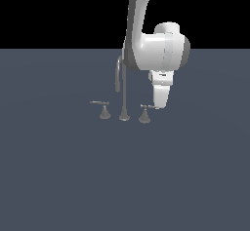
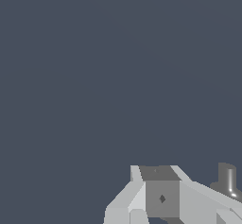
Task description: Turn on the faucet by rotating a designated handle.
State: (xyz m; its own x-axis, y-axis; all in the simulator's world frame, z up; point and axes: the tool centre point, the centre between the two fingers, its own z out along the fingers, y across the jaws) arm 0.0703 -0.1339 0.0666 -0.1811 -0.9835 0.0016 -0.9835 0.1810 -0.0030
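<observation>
The faucet (image 1: 124, 91) stands on the flat grey counter (image 1: 58, 176) near the middle of the exterior view: one tall thin spout on a flared foot, with two small lever handles, one on each side. The handle (image 1: 145, 113) to be turned sits just beside the spout on the exterior view's right, its thin lever reaching out toward the arm. The other handle (image 1: 102, 109), its twin with the lever pointing the opposite way, sits on the spout's far side. The single white arm comes down from above, and its claw (image 1: 159, 104) hangs at the outer tip of that lever, touching it or very nearly. I cannot tell from either view whether the claw is spread or pressed together; the wrist view shows only pale blocky parts of the hand and a short grey metal post (image 2: 228, 179) at the edge. The main risk, as I judge it, is that the contact is so far out on the lever that a push could slide off the tip, leaving the handle barely turned. A push aimed too low could also scrape the counter, and a wide sweep could knock the spout, which stands close by.
</observation>
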